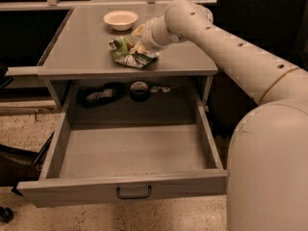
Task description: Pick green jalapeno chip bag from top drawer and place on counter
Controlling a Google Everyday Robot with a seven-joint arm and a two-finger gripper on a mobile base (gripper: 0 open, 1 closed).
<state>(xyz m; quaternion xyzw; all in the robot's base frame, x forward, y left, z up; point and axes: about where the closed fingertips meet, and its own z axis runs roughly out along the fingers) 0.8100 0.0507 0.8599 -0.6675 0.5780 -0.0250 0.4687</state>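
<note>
The green jalapeno chip bag (126, 53) lies crumpled on the counter (86, 42), near its front edge and right of the middle. My gripper (140, 42) is at the bag's right end, right against it, with the arm reaching in from the right. The top drawer (130, 150) is pulled fully out below the counter. Its grey bottom is bare in front, and its black handle (134, 192) faces the camera.
A white bowl (121, 19) stands at the back of the counter. In the shaded back part of the drawer lie a black strap-like object (100, 95), a round dark tape roll (139, 90) and a small metal item (160, 88). My arm's large body fills the right side.
</note>
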